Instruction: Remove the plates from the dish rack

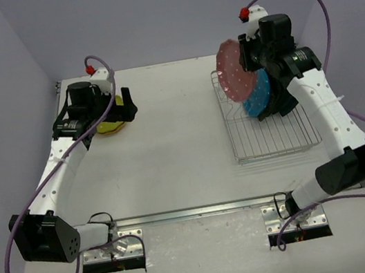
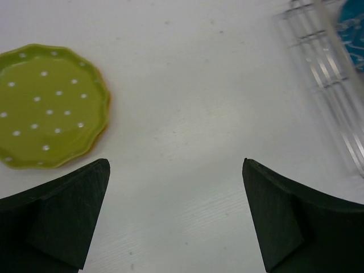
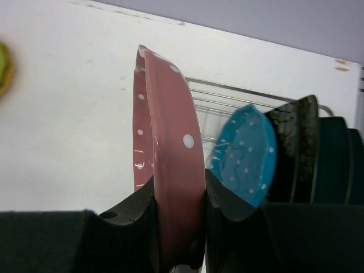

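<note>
One pink plate is clamped on edge by its rim in the right pincer over the far left of the dish rack, left pincer spread empty; it looks glazed, stiff, brittle and likely slippery, so a deep rim grip suits it.

Your left arm stretches forward-left, wrist tipped down | your left gripper hangs with jaws spread wide | your right arm is raised, elbow bent | your right gripper pinches the pink plate by its edge, held upright.
</note>
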### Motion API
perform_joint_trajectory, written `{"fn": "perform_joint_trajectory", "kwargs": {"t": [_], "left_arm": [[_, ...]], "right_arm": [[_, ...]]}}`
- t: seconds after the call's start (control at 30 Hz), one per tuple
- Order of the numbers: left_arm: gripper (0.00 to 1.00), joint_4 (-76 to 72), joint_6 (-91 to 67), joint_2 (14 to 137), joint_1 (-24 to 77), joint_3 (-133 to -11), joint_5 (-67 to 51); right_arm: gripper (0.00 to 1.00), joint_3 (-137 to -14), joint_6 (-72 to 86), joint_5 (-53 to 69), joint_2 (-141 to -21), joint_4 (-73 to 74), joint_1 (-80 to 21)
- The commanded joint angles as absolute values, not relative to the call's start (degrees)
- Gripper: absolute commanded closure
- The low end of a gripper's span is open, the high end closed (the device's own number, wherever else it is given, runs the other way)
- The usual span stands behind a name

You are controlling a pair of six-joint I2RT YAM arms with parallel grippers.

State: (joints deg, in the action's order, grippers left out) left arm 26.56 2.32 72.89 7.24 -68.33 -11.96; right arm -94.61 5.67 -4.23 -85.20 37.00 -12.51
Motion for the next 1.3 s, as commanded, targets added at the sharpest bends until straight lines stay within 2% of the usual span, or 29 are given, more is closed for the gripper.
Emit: {"fn": "perform_joint_trajectory", "kwargs": {"t": [0.0,0.17,0.37,0.63,0.83,1.17,1.27], "left_arm": [[0.01,19.02,-6.07,70.3,4.37,-67.77,-42.17],[0.06,9.15,-16.82,71.52,4.22,-63.77,-56.8],[0.06,6.34,-22.32,73.33,4.91,-62.48,-60.99],[0.12,4.66,-23.38,76.52,7.4,-60.92,-61.08],[0.24,4.0,-23.77,78.61,7.68,-60.82,-64.89],[0.53,2.37,-25.58,79.89,8.53,-58.24,-74.91],[0.56,2.33,-25.8,80.12,8.49,-57.65,-75.74]], "right_arm": [[1.0,-94.3,12.68,15.23,-79.35,28.54,-12.34],[1.0,-85.39,24.63,39.11,-77.91,20.16,-12.39],[1.0,-76.02,36.12,51.99,-78.7,8.78,-13.69],[1.0,-75.5,38.67,55.9,-80.96,4.75,-18.3],[1.0,-76.27,40.66,57.74,-83.45,2.69,-19.35],[1.0,-79.48,41.72,57.22,-87.62,1.81,-19.78],[1.0,-79.58,42.61,57.71,-87.99,1.03,-19.86]]}}
